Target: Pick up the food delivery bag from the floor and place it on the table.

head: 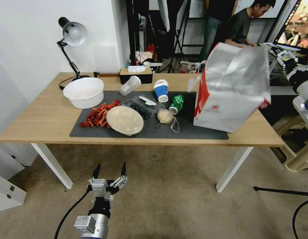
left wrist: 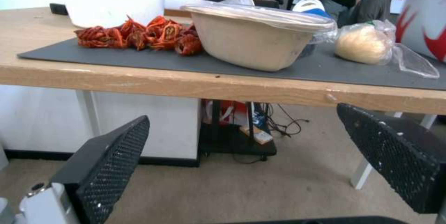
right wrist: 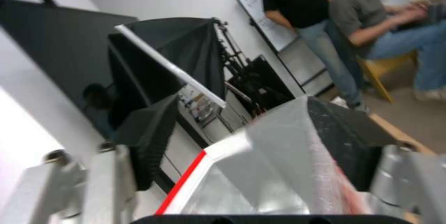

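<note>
The food delivery bag (head: 227, 89), white with red edges and silver foil inside, hangs tilted over the right end of the table (head: 37, 126). Its bottom edge is at the dark grey mat (head: 200, 134). My right gripper (head: 271, 49) is opening at the bag's top rim, and the foil fold (right wrist: 274, 168) sits between its black fingers (right wrist: 348, 140). My left gripper (head: 109, 171) is open and low over the floor (head: 167, 186) in front of the table, with nothing between its fingers (left wrist: 107, 161). A red-and-white corner of the bag (left wrist: 427, 18) shows beyond the table edge.
On the mat lie red shells (head: 99, 114), a lidded bowl (head: 124, 120), a clear box (head: 142, 106), a blue cup (head: 161, 90), a green can (head: 176, 103) and a bagged bun (head: 165, 116). A white bowl (head: 84, 92), lamp (head: 72, 33) and tissue box (head: 135, 75) stand behind. A beige stool (head: 296, 156) is at right.
</note>
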